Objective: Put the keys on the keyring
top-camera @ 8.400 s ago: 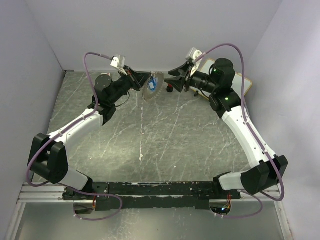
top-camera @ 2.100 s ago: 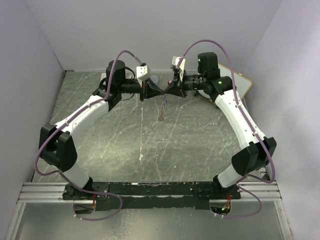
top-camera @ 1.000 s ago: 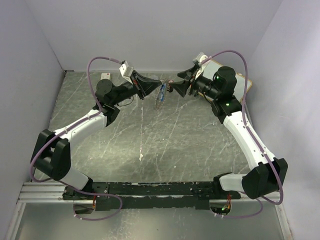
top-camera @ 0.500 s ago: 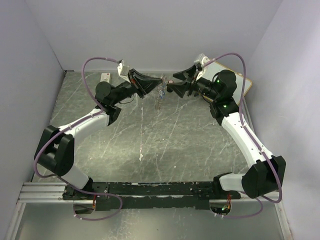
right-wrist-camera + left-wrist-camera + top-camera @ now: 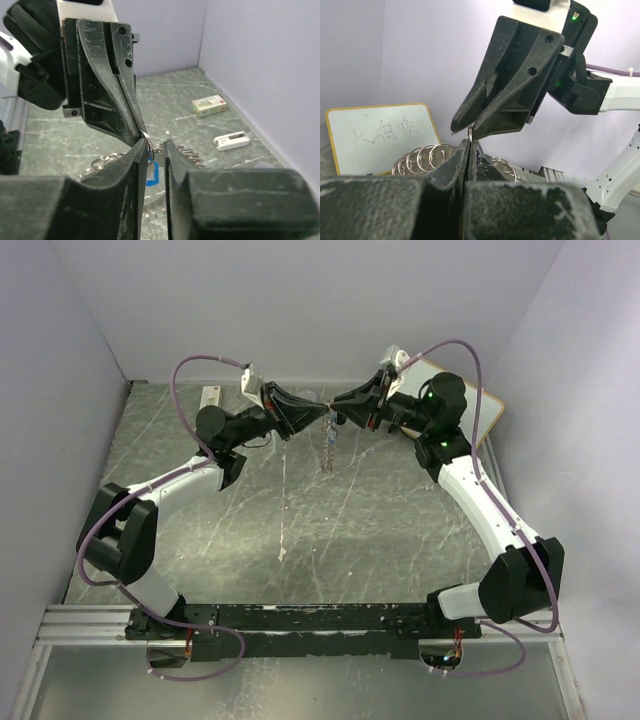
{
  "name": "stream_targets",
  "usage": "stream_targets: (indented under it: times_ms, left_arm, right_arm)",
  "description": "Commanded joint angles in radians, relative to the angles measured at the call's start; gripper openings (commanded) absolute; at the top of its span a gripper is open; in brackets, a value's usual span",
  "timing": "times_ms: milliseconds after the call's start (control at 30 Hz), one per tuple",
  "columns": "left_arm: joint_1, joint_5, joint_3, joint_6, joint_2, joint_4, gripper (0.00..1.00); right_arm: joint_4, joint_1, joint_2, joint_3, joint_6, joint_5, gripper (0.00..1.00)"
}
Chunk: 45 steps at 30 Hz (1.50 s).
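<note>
My left gripper (image 5: 322,412) is raised over the far middle of the table, shut on a small wire loop of the keyring (image 5: 328,447). The keyring hangs below it, seen edge-on. In the left wrist view the left gripper's (image 5: 469,142) fingertips are pressed together on that loop, and fringe rings (image 5: 420,157) show behind them. My right gripper (image 5: 338,412) meets it tip to tip. The right gripper's (image 5: 157,145) jaws stand narrowly apart around the loop (image 5: 149,145), which rests against one finger. A tag, blue with a white middle, hangs just below.
A whiteboard (image 5: 487,412) leans at the far right corner, also in the left wrist view (image 5: 375,135). A small box (image 5: 210,395) lies at the far left of the table. The right wrist view shows the box (image 5: 210,105) and a white clip (image 5: 231,141).
The left gripper has moved in to the right gripper's tip and the right gripper's jaws have narrowed. The hanging keyring has shifted slightly to the right.
</note>
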Motion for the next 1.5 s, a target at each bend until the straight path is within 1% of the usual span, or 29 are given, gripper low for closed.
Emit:
stream_targets:
  times_ms: [0, 33, 200, 467, 667, 867, 1067, 1100, 1433, 1467]
  left_arm:
    - [0.006, 0.012, 0.033, -0.023, -0.008, 0.101, 0.07]
    - [0.007, 0.006, 0.033, -0.024, -0.011, 0.101, 0.07]
    - [0.013, -0.055, 0.024, -0.062, -0.017, 0.147, 0.07]
    - [0.027, -0.107, 0.038, -0.261, 0.058, 0.391, 0.07]
    - [0.032, -0.145, 0.051, -0.376, 0.126, 0.555, 0.07]
    - [0.032, -0.178, 0.052, -0.403, 0.156, 0.636, 0.07]
    - [0.032, -0.217, 0.055, -0.407, 0.159, 0.680, 0.07]
    - [0.032, -0.224, 0.055, -0.408, 0.159, 0.686, 0.07]
    - [0.032, -0.277, 0.061, -0.398, 0.143, 0.691, 0.07]
    - [0.032, -0.278, 0.064, -0.398, 0.144, 0.691, 0.07]
  right_arm:
    - [0.006, -0.001, 0.015, 0.046, 0.007, -0.040, 0.06]
    - [0.001, -0.002, 0.013, 0.045, 0.009, -0.036, 0.00]
    - [0.007, -0.002, -0.011, 0.010, 0.005, -0.027, 0.00]
    - [0.054, -0.002, -0.006, -0.024, 0.050, -0.062, 0.00]
    - [0.169, -0.002, 0.006, -0.064, 0.138, -0.087, 0.00]
    - [0.295, 0.005, 0.021, -0.097, 0.237, -0.105, 0.00]
    - [0.357, 0.013, 0.033, -0.132, 0.279, -0.098, 0.04]
    - [0.372, 0.012, 0.033, -0.140, 0.287, -0.096, 0.06]
    - [0.446, 0.025, 0.034, -0.198, 0.328, -0.060, 0.10]
    - [0.448, 0.027, 0.035, -0.224, 0.330, -0.058, 0.10]
